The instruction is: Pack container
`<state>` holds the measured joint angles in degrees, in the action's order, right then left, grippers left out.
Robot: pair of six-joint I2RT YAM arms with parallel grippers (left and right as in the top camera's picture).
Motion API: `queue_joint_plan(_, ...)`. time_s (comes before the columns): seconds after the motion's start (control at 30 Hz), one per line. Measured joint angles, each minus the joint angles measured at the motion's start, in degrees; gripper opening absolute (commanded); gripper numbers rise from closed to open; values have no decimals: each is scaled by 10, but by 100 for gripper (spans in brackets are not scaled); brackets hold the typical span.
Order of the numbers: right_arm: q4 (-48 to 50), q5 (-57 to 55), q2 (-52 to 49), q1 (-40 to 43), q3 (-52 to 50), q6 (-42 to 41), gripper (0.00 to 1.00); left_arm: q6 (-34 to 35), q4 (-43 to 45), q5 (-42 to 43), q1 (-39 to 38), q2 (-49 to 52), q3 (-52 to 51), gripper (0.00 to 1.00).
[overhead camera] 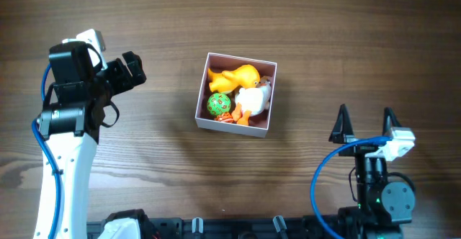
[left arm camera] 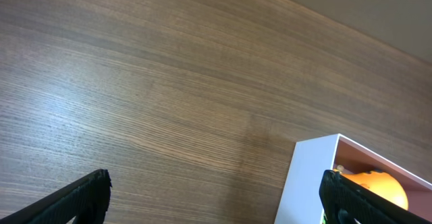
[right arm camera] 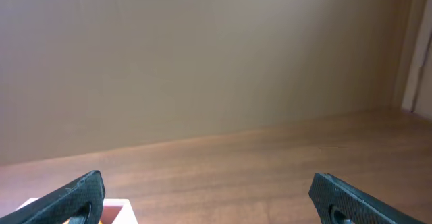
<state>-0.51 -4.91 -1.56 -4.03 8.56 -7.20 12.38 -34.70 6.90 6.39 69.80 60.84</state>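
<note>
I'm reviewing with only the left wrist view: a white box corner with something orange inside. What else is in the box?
Observer: Overhead, the container also holds a green ball and a white toy beside the yellow-orange duck.
Operator: Any toys outside it?
Observer: I see none on the table overhead.
Operator: And the other arm?
Observer: The right gripper is open and holds nothing, apart from the container on its left.

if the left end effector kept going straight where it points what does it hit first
Likely the bare table; the container sits off to one side, so its white corner might get clipped. Depth unclear.
</note>
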Motion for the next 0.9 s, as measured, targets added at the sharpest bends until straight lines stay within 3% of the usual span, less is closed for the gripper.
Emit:
queue_joint_plan(0.43,20,51,5,0,-81,43,100,0,0,0,0,0,0,100)
queue_joint_plan(0.9,6,64,5,0,-82,52,100,0,0,0,0,0,0,100)
